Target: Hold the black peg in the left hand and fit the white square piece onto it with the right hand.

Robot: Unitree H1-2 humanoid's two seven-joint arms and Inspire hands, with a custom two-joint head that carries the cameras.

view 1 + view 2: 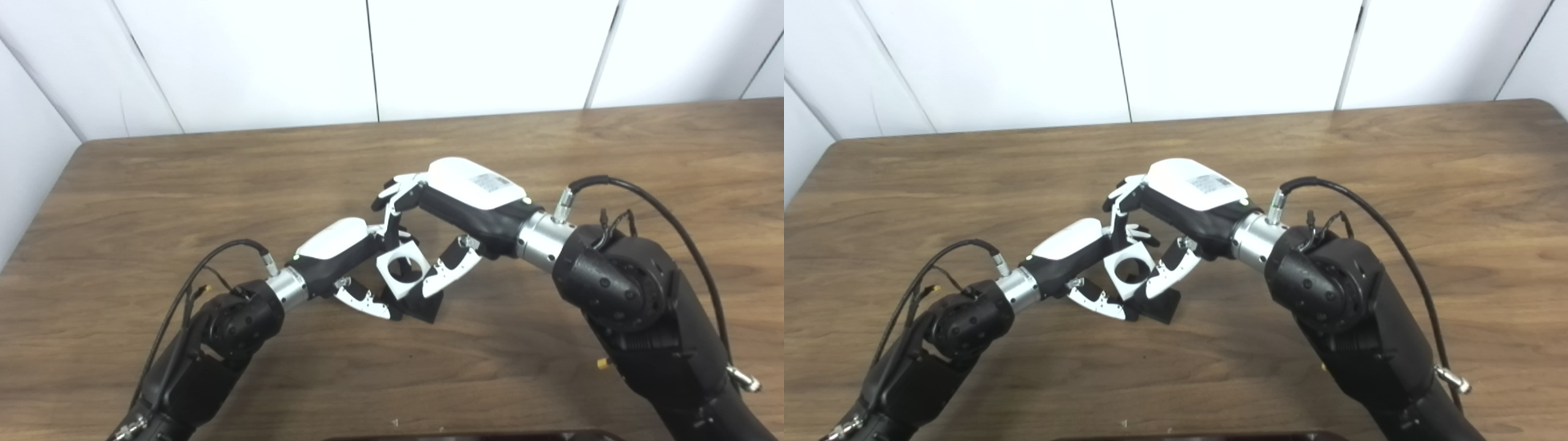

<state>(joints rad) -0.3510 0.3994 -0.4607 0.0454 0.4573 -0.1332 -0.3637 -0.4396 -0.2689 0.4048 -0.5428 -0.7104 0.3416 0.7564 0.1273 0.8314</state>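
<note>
At mid-table my two hands meet over the black peg [425,306], whose square base rests on the wood. My left hand [343,254] is shut on the peg from the left, thumb against the base. The white square piece [402,267], with a round hole through it, is tilted and sits over the peg's upper part, which shows dark through the hole. My right hand [450,205] is shut on that white piece, fingers curled over its top and thumb under its right side. In the right eye view the white piece [1129,270] and peg base [1159,306] look the same.
The wooden table [551,153] runs back to white wall panels. A dark object's edge [465,436] shows at the bottom middle. Cables loop off both wrists.
</note>
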